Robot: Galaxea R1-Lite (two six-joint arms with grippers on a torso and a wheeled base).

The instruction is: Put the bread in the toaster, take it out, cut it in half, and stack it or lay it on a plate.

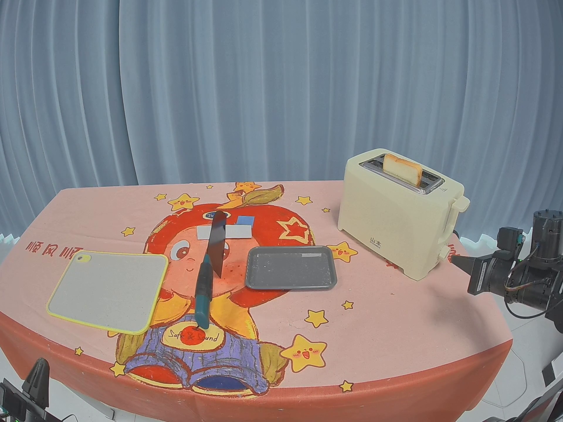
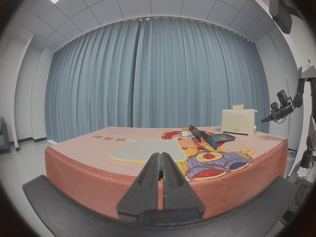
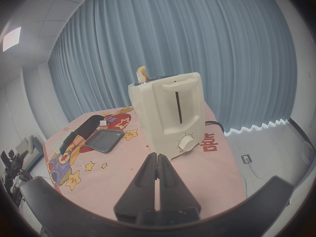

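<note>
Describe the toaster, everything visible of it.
The toaster is a cream, plastic-looking box with two metal-rimmed top slots, upright on the tablecloth at the table's right rear, right of the grey tray. A bread slice stands in one slot, sticking out. Its end face carries a lever at the top of a vertical slit and a round dial; a dark cord trails behind. The right pincer, shut, points at it without touching.
</note>
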